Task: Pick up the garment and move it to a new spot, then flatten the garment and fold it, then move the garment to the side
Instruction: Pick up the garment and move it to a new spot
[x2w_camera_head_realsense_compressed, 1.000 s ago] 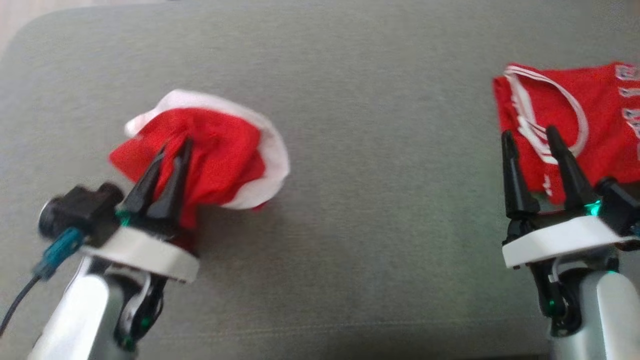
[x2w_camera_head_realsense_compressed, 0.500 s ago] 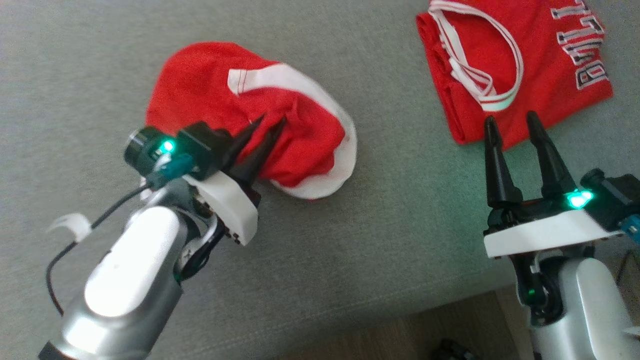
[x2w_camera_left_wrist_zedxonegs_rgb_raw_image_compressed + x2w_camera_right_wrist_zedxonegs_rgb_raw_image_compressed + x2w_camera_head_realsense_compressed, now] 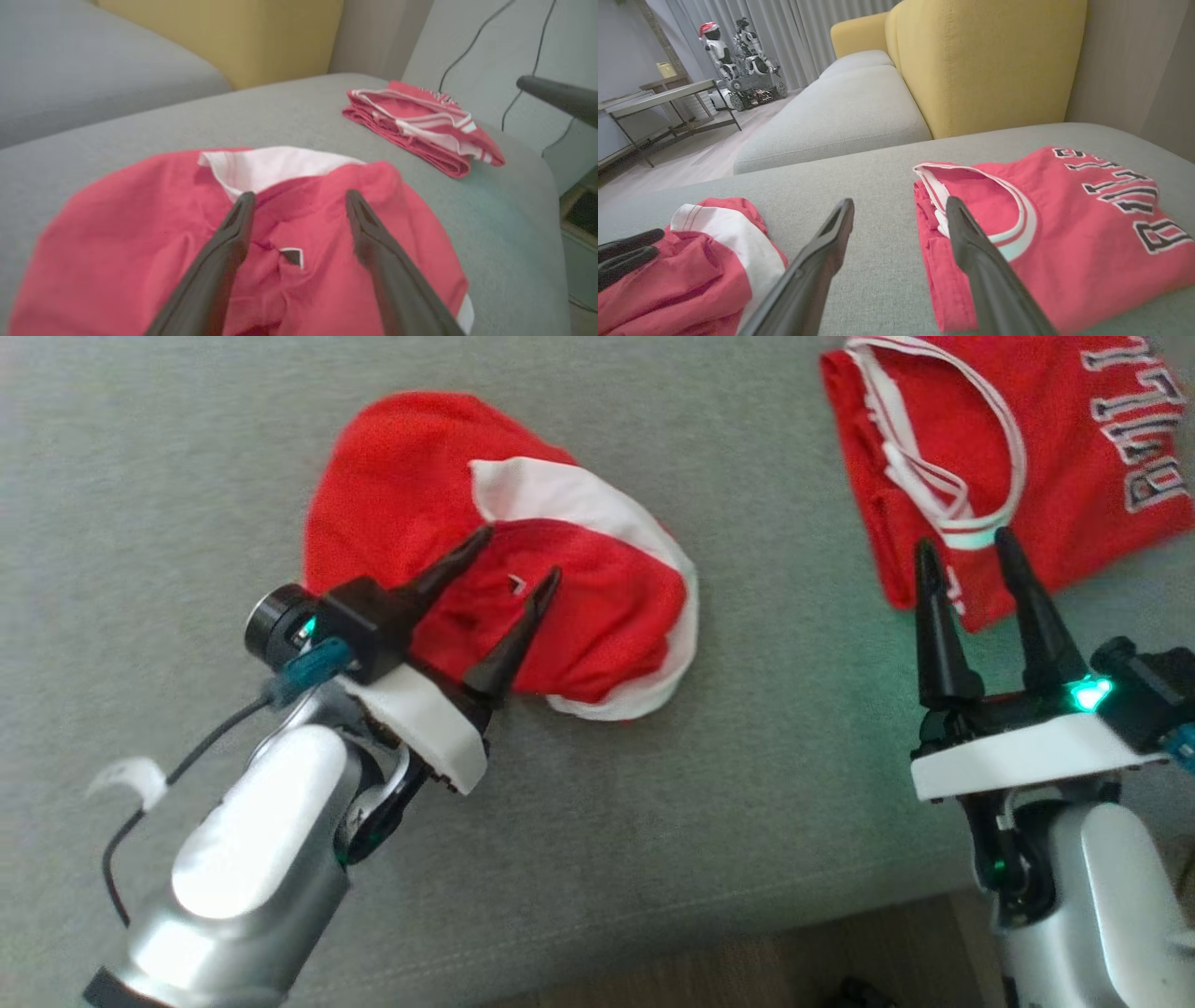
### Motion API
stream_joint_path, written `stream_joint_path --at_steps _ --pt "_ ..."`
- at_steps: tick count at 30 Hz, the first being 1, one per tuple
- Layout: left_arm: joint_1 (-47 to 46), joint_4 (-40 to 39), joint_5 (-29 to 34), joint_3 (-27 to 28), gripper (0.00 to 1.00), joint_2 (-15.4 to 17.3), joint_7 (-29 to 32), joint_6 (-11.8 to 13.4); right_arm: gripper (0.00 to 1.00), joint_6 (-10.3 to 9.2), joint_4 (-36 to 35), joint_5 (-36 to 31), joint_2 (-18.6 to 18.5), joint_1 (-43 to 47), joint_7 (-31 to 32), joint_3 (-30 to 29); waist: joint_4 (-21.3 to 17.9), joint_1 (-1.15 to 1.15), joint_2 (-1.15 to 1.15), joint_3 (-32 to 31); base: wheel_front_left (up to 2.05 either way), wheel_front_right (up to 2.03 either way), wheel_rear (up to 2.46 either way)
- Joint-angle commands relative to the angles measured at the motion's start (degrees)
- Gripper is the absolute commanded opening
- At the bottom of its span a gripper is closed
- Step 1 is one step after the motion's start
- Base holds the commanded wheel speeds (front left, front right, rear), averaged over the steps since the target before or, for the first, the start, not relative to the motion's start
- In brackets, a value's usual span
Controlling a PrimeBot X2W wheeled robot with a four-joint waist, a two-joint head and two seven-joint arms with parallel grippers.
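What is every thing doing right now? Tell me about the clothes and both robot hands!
red and white garment: crumpled in a heap on the grey cushion, not folded.
red jersey: folded, lying flat on the same cushion.
left gripper: open, fingers spread over the heap, holding nothing.
right gripper: open, holding nothing, by the jersey's near edge.

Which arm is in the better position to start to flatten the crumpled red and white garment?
The left. The left gripper is open, directly over the crumpled garment. The right gripper, also open, is at the edge of the folded red jersey, away from the crumpled one.
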Motion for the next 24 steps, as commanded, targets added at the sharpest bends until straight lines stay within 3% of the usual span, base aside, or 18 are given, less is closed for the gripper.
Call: stream_joint_path --at_steps 1,8,12,19,24 --pt "0.3 -2.7 -0.5 2.8 1.0 0.7 -1.8 1.2 1.0 -0.04 -2.2 -0.7 -0.2 -1.6 0.5 0.6 3.0 0.0 0.0 -2.0 0.0 0.0 0.0" --pt "4.9 -6.7 -2.0 10.1 1.0 1.5 -6.1 8.6 1.0 -0.04 -3.5 -2.6 -0.2 -1.7 3.0 -0.5 8.9 0.0 0.0 -4.9 0.0 0.0 0.0" --pt "7.4 -8.0 -2.8 15.1 1.0 2.7 -7.1 11.1 1.0 -0.04 -4.2 -3.3 -0.2 -1.5 4.2 -0.7 11.6 0.0 0.0 -6.2 0.0 0.0 0.0" --pt "12.2 -8.7 -4.1 23.0 1.0 3.9 -7.4 10.8 1.0 -0.04 -4.6 -4.0 -0.2 -0.5 5.7 -2.2 14.8 0.0 0.0 -8.5 0.0 0.0 0.0" --pt "15.4 -9.6 -3.5 25.2 1.0 4.1 -7.5 9.5 1.0 -0.04 -4.7 -4.2 -0.2 0.6 6.2 -2.6 15.4 0.0 0.0 -10.1 0.0 0.0 0.0"
